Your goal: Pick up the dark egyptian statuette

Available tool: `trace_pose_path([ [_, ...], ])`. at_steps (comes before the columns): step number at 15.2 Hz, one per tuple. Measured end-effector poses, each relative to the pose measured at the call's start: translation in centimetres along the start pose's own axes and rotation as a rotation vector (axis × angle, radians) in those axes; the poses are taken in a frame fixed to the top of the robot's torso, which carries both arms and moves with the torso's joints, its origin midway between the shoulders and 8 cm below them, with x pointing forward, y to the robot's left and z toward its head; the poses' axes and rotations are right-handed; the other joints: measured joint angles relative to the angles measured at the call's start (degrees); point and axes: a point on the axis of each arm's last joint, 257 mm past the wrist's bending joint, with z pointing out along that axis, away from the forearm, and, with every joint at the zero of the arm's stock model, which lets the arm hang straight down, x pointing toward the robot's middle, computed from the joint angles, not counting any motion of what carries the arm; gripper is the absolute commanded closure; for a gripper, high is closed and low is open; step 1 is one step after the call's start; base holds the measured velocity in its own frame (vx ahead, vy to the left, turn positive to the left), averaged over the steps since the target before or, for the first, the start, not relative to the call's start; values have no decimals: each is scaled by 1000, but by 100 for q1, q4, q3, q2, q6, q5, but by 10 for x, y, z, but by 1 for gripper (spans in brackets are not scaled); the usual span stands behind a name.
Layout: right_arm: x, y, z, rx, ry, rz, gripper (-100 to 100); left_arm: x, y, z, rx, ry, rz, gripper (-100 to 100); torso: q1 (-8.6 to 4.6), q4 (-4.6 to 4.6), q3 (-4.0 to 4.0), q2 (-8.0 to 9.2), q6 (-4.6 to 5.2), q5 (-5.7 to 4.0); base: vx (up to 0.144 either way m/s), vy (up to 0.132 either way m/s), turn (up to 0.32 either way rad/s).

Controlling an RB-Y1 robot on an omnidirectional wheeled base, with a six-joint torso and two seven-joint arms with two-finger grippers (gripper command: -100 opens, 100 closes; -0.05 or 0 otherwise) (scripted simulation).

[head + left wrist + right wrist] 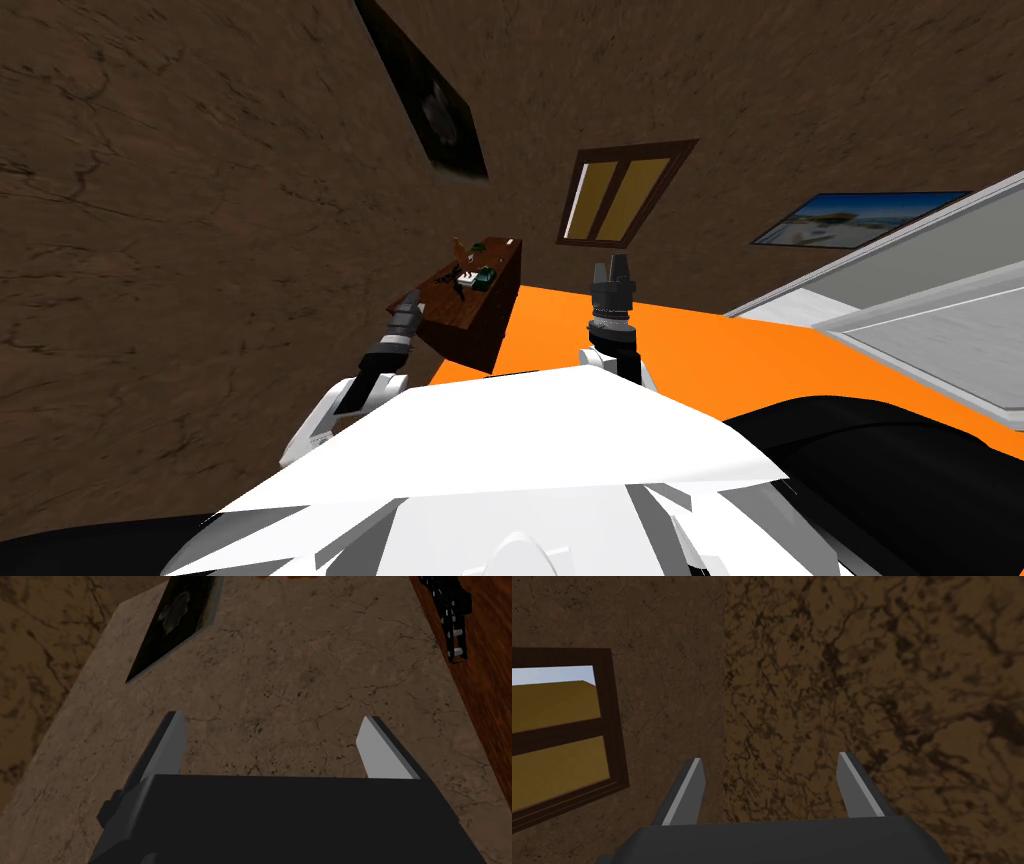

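Note:
A small dark statuette [459, 284] rests on a brown wooden cabinet [478, 318] against the brown wall, beside an orange figure [459, 247]. In the left wrist view the black figure [452, 616] lies on the wooden top [487, 686], off to one side and well beyond my fingertips. My left gripper [411, 300] [272, 721] hovers at the cabinet's near corner, open and empty, facing the wall. Held up over the orange floor, my right gripper [612, 264] [769, 761] is also open and empty.
Green and white items [481, 275] share the cabinet top. A dark framed picture [430, 100] [175, 621] hangs on the wall above it, and a window [615, 195] lies to the right. White furniture [900, 310] stands at the right on the orange floor [720, 350].

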Motion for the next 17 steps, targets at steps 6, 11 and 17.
trace_pose_path([
  [6, 0, 0, 0, 0, 0, 0, 0, -9, 37, -2, -128, 26, 94, -100, 4, -2, -4, -6, -1, 1, 56, -104, -68],
  [11, 0, 0, 0, 0, 0, 0, 0, -19, 66, -7, -230, 36, 166, -100, 17, -3, -7, -12, -1, 3, 66, -75, -58],
  [17, 0, 0, 0, 0, 0, 0, 0, -33, 95, -16, -344, 40, 242, -100, 20, -5, -12, -22, -1, 4, 91, -66, -64],
])
